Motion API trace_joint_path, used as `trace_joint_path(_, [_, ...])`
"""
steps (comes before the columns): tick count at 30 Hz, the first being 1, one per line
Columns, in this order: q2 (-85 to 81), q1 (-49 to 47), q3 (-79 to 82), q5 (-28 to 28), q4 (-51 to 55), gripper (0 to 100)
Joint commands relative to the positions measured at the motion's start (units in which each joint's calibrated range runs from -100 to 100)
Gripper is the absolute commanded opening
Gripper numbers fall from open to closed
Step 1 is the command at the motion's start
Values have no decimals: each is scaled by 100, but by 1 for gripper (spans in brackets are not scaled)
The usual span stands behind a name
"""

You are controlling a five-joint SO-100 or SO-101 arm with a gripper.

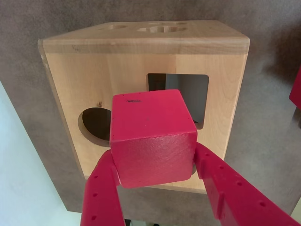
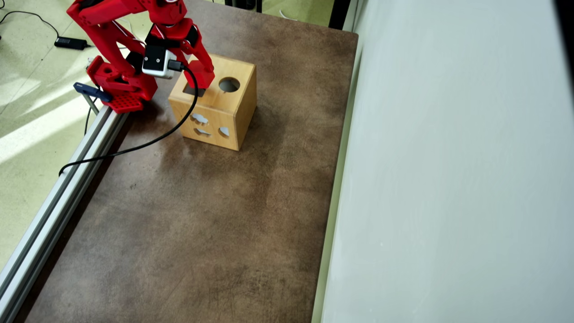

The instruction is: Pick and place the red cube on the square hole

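Mottled brown and worn-looking, your counter [image 2: 215, 215] runs between a pale wall on the right of the overhead view and an aluminium rail on the left, with the red arm mounted at the far left corner. You already have the small, matte, bright-red cube [image 1: 153, 141] grasped: the red two-finger claw [image 1: 155, 167] is clenched on it, one perforated plastic finger pressed to each side in the wrist view. The pick looks done, and what is left, as I judge it, is the alignment, the lowering and the release. The cube hangs just above the top face of the light wooden box [image 1: 221, 117], which is smooth, pale-grained and sharp-edged, with a seam around its lid. In the wrist view the dark square hole [image 1: 188, 89] with slightly rounded corners shows behind the cube and up to its right, partly covered by it, while a round hole [image 1: 94, 125] sits to the left, also half hidden. So the cube appears offset from the square opening, toward the round one, and you would probably need to shift it across before letting go. In the overhead view the claw tip stands over the square cutout's edge, the round hole lies clear to its right, and the box's near side carries three smaller curved, cloud-like cutouts [image 2: 199, 119]. The cube's faces look faintly pebbled, with a small dark nick on top.
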Motion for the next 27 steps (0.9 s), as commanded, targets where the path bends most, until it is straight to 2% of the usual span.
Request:
trace_joint_path(1, [-205, -38, -21, -5, 49, 19])
trace_joint_path(27, [-273, 44, 445, 34, 49, 19])
